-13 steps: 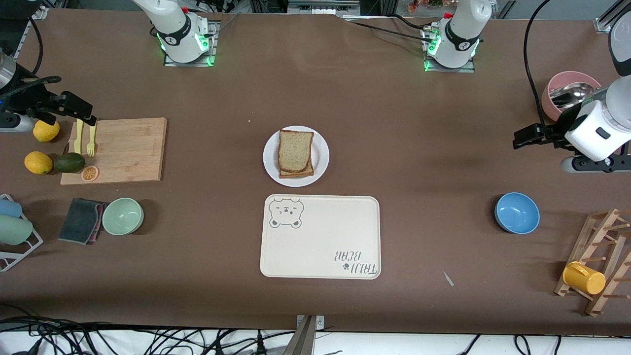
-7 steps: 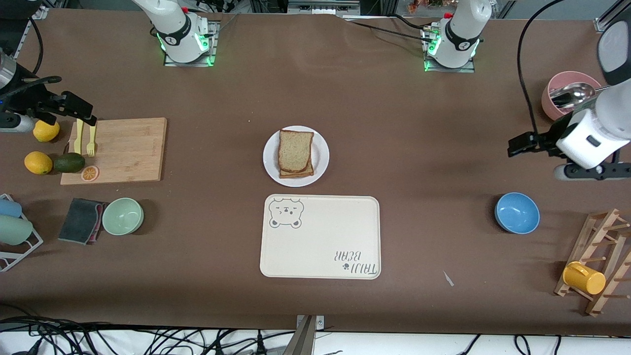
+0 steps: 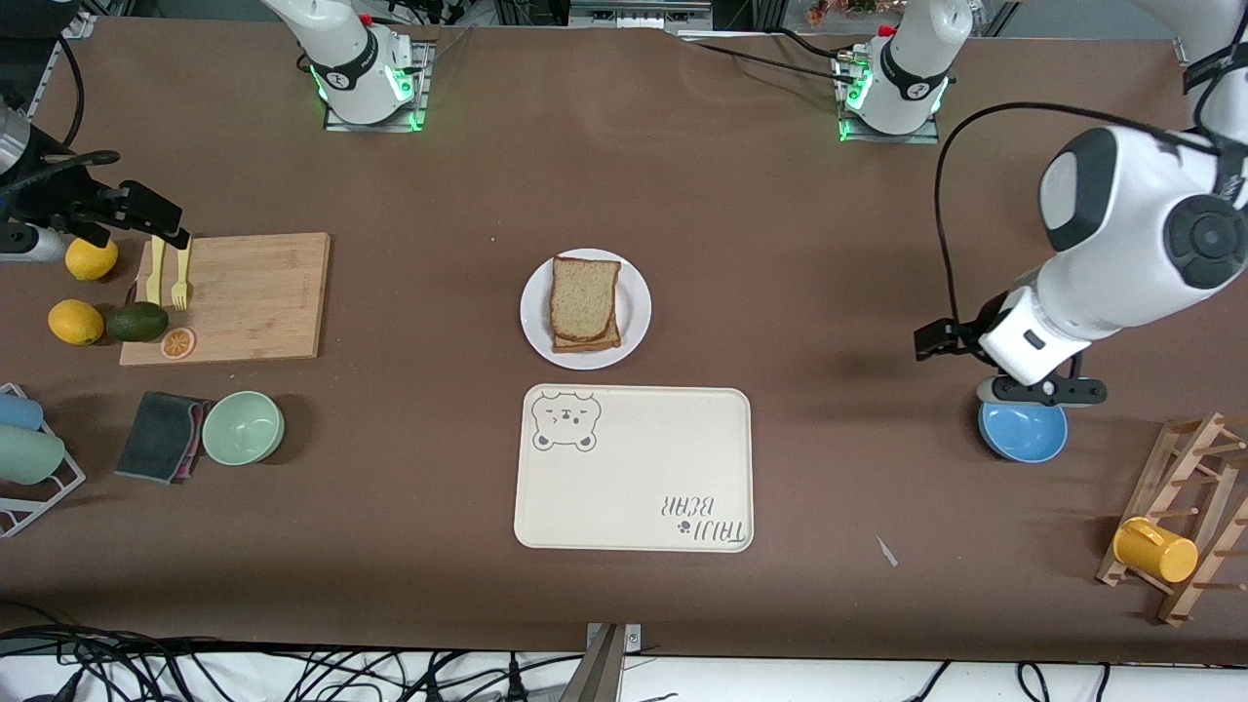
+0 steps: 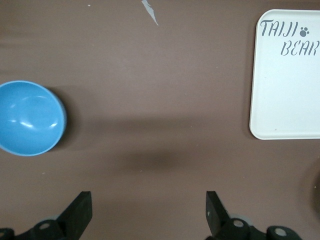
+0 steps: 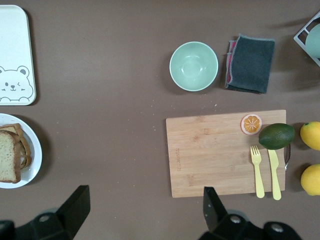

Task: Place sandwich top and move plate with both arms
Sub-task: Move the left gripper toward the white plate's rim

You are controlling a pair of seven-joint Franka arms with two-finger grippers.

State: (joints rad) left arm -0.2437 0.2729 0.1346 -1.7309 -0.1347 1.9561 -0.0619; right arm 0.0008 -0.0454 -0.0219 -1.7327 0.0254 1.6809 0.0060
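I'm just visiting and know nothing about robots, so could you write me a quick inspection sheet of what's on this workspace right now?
Surface: brown table, one small scrap near its front edge.
Job's things: sandwich top stacked on the plate, beside the tray.
Clutter: cutting board, lemons, avocado, bowls, cloth, mug rack.
Grippers: left gripper open over bare table near the blue bowl; right gripper open, beside the cutting board.
Cables: black ones along the table's edges.
Surroundings: lab equipment beyond the far edge, white floor below the near edge.

A cream rectangular bear-print tray [image 3: 634, 470] lies mid-desk; a glossy blue bowl [image 3: 1024, 434] and a pale green bowl [image 3: 243, 427] sit toward the desk's ends.
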